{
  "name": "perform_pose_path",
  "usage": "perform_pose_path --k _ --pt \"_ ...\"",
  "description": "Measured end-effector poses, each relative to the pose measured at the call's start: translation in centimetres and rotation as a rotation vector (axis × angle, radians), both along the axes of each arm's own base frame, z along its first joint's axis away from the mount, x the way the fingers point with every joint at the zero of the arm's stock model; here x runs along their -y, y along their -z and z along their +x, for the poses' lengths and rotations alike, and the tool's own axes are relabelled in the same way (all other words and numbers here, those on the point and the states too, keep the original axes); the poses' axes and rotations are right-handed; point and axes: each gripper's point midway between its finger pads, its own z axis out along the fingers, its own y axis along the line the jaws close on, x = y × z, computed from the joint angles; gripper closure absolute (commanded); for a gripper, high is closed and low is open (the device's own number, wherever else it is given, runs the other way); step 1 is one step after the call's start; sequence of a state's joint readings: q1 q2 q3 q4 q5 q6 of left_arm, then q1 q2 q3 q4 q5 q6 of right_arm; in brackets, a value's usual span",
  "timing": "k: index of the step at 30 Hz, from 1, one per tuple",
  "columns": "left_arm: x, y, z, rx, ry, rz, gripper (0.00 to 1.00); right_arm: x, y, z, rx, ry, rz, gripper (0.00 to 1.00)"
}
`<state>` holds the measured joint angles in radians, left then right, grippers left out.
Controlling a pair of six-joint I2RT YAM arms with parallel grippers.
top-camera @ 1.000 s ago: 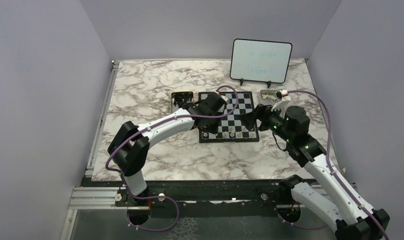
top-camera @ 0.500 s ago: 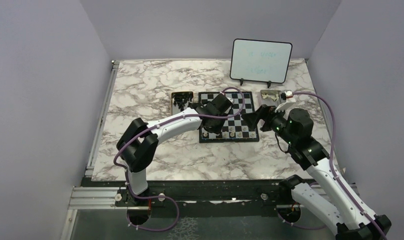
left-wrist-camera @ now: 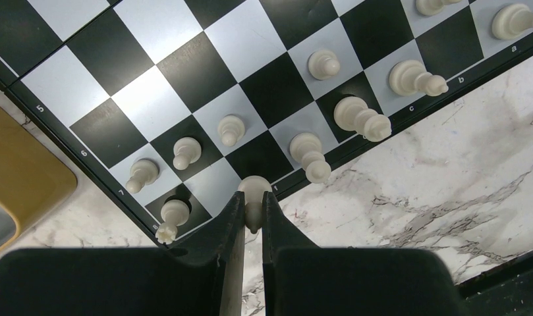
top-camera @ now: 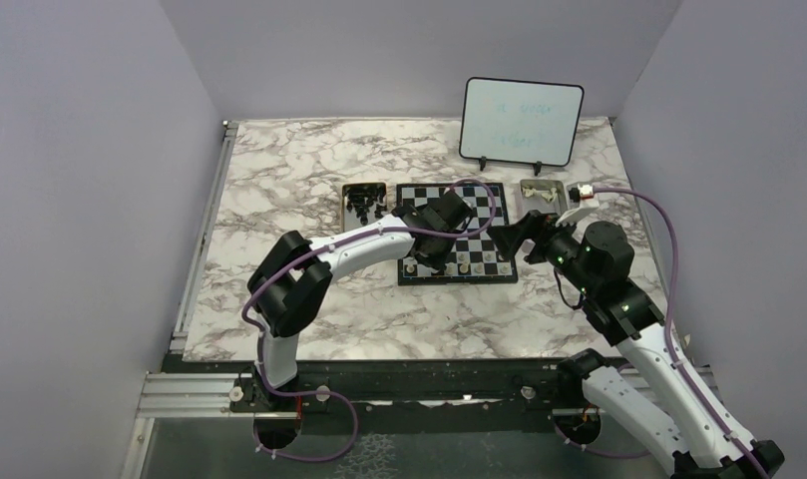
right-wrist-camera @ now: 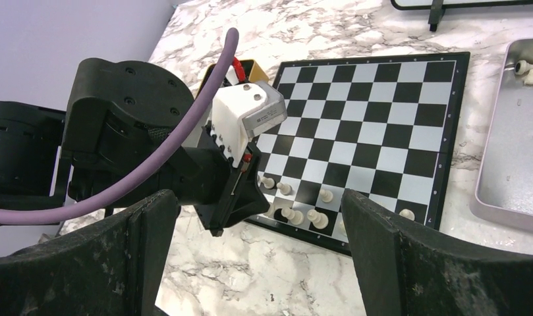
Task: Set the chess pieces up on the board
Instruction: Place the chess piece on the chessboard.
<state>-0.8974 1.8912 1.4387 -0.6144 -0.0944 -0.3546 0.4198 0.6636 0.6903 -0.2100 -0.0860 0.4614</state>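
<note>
Grey tray (right-wrist-camera: 507, 164) holds cream chess pieces (right-wrist-camera: 529, 71) at one end.

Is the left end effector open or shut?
Left end effector shut on a white chess piece; fingers pinch it at the board edge.

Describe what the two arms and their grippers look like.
The left arm and right arm have white link shells with bulky black joints. A purple cable runs along each to the wrist. The left wrist carries a small white camera block. Small green lights dot the right arm. The right gripper has matte black, rough-textured fingers.
</note>
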Motion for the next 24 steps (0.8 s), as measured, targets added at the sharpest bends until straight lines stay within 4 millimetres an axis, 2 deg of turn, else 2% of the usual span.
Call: perform_pose_path --k 6,24 --pt "0.0 0.3 -0.1 -0.002 0.001 0.011 0.85 0.1 0.0 0.1 -0.001 0.007 -0.002 0.0" --pt "0.0 1.5 -0.1 -0.01 0.0 0.044 0.85 0.5 0.6 0.0 -0.009 0.018 -0.025 0.0"
